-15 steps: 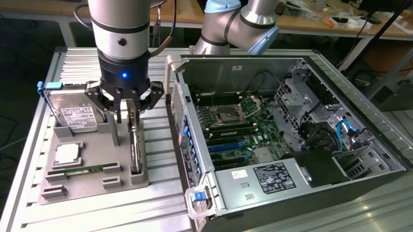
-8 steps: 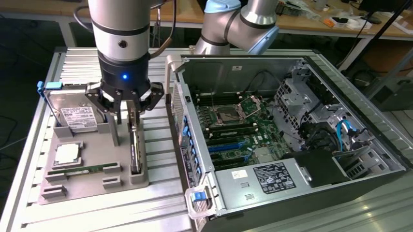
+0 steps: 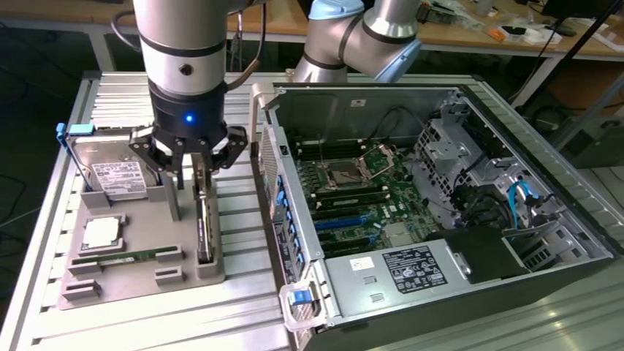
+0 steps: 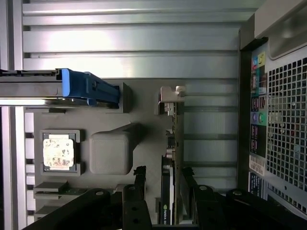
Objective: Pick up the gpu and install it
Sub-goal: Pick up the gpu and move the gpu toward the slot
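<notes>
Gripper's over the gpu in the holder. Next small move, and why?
Probably a short straight descent. The gripper is open, and the wrist view shows a finger on each side of the gpu, standing on edge in the gray holder. In the exterior view the tips look barely level with its top edge, so closing now might grip too little.

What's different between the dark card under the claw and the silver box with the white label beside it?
The gpu is dark and thin, standing on its edge; the hard drive is silver, thicker, showing its labelled face. The open gripper straddles the gpu, not the hard drive. Both sit in the same grey holder.
</notes>
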### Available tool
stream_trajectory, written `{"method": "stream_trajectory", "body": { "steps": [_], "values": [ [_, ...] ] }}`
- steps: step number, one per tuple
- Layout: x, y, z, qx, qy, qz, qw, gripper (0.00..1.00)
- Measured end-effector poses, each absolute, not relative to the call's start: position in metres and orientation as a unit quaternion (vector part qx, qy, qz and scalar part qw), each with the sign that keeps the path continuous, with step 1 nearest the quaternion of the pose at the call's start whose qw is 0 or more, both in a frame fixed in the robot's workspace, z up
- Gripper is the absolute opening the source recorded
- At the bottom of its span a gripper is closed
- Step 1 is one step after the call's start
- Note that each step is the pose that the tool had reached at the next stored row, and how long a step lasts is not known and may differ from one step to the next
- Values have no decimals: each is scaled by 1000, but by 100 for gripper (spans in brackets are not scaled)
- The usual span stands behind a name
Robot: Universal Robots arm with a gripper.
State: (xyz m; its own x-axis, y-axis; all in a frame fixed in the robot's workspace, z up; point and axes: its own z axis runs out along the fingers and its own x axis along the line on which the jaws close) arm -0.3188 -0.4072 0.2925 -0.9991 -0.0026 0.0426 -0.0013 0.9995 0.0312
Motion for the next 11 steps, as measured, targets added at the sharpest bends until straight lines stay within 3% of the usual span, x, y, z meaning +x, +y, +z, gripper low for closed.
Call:
{"method": "stream_trajectory", "body": {
  "steps": [11],
  "values": [
    [-319,-407,288,4,-1000,-15,21,42]
  ]
}}
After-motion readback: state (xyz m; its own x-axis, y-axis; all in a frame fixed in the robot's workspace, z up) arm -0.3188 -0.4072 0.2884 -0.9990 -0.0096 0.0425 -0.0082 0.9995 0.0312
